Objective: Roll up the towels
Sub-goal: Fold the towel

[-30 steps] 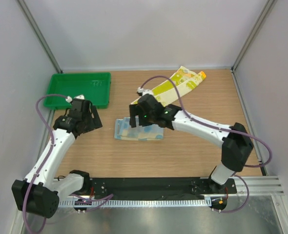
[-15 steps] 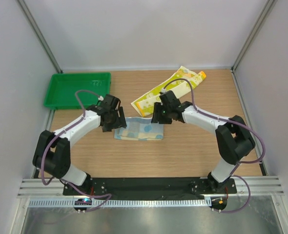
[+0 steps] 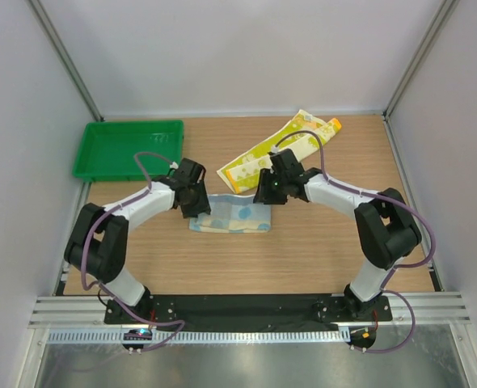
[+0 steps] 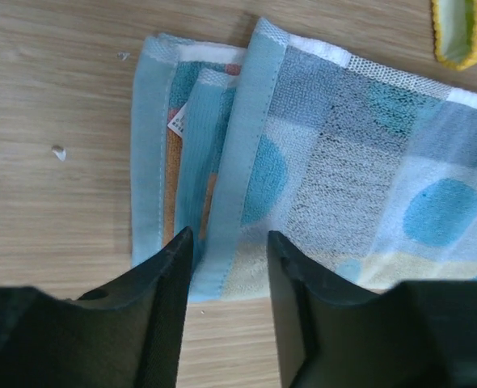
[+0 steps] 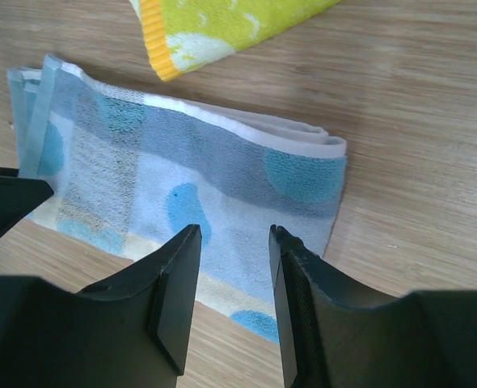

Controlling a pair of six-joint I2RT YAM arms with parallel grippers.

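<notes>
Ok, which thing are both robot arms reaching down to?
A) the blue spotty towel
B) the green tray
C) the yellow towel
A: the left fingers are over one end of the blue spotty towel and the right fingers over the other; the yellow towel lies beyond it, the green tray off to the left.

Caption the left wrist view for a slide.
The left gripper, jaws apart, poised over the folded end of the light blue patterned towel on the wooden table.

Wood-grain tabletop [image 3: 303, 250], enclosed by plain white panels [image 3: 238, 56] at the back and both sides. Aluminium struts [image 3: 65, 61] in the rear corners. Brushed metal sheet [image 3: 246, 364] along the near edge. Light even, diffuse.
</notes>
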